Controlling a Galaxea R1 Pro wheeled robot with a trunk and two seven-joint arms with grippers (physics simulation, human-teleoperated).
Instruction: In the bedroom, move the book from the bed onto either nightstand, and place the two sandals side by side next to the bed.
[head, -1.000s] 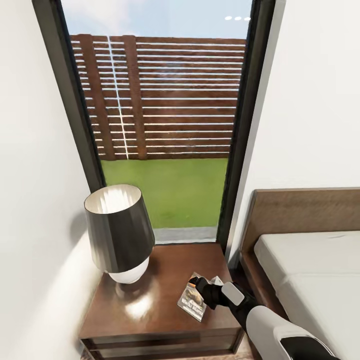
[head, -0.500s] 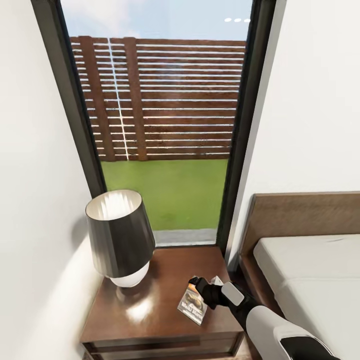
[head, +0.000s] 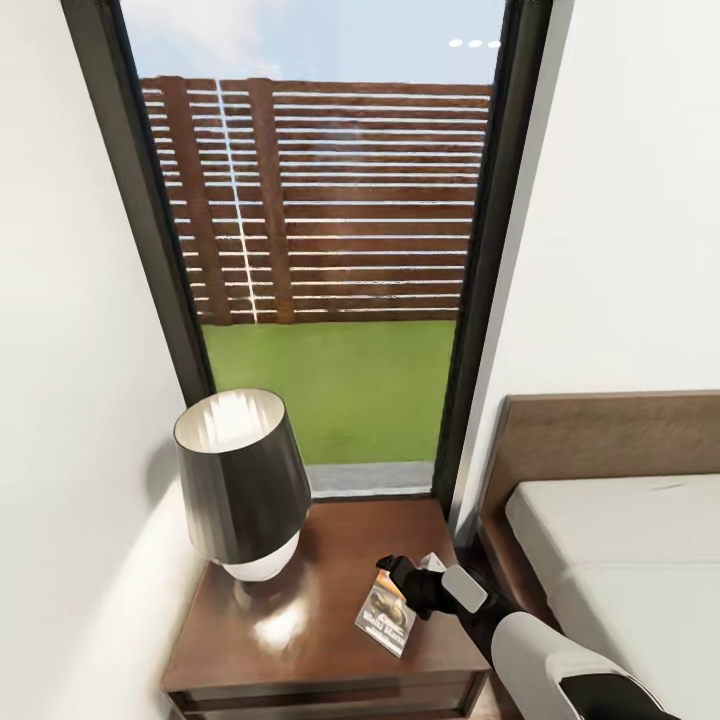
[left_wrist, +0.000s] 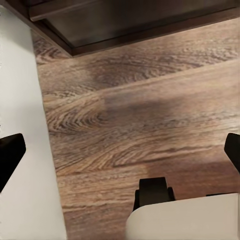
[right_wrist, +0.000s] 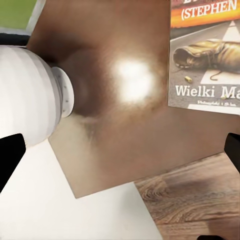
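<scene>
Risk sits mostly with the retreat, I think. The book (head: 385, 615) lies cover-up on the nightstand (head: 300, 600), close to its front corner on the side of the bed (head: 620, 540). My right fingers (right_wrist: 9, 152) are spread wide just above it, pinching nothing. If I pull the arm back low, a fingertip could catch the cover and drag the book over the edge to the floor (left_wrist: 140, 115). Swinging wide the other way could knock the lamp (head: 240, 480), which stands on the same top. My left fingers (left_wrist: 10, 155) hang spread and empty over the planks.
</scene>
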